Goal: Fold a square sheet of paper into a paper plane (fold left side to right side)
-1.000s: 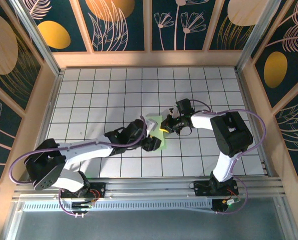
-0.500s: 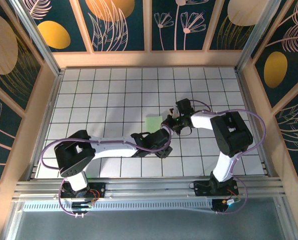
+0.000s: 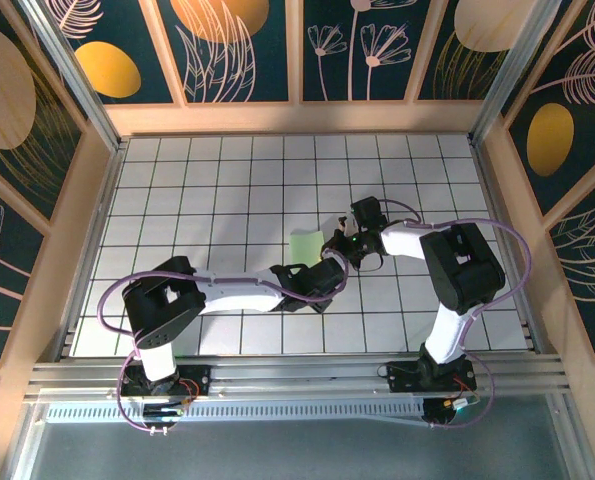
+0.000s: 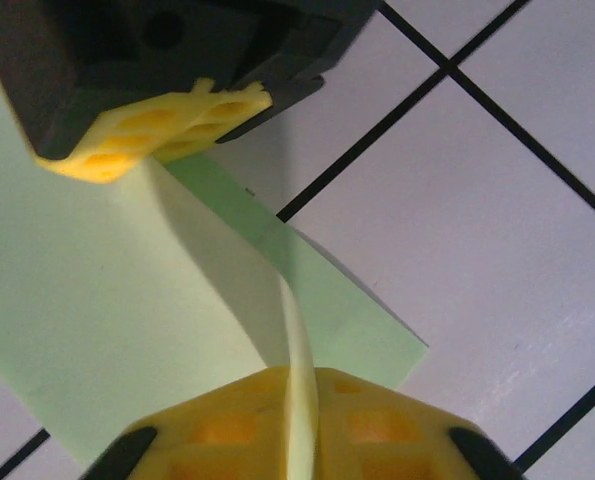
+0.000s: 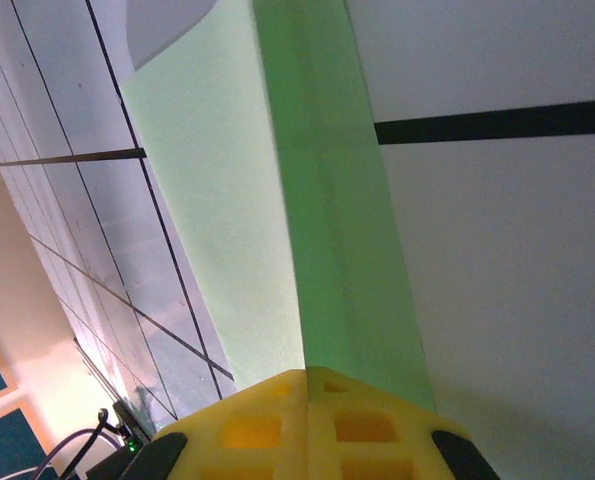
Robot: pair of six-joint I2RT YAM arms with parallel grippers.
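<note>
On the table [image 3: 197,190], left gripper [image 4: 299,395] and right gripper [image 5: 307,385] pinch paper [image 3: 304,246].

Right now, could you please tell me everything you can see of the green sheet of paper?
The sheet of paper is thin, matte and pale green, and lies near the middle of the white tiled table. Most of it rests flat; one edge curls up and runs between the yellow fingers of the left gripper, which is shut on it. The right gripper is shut on another part, where a darker green band shows.
</note>
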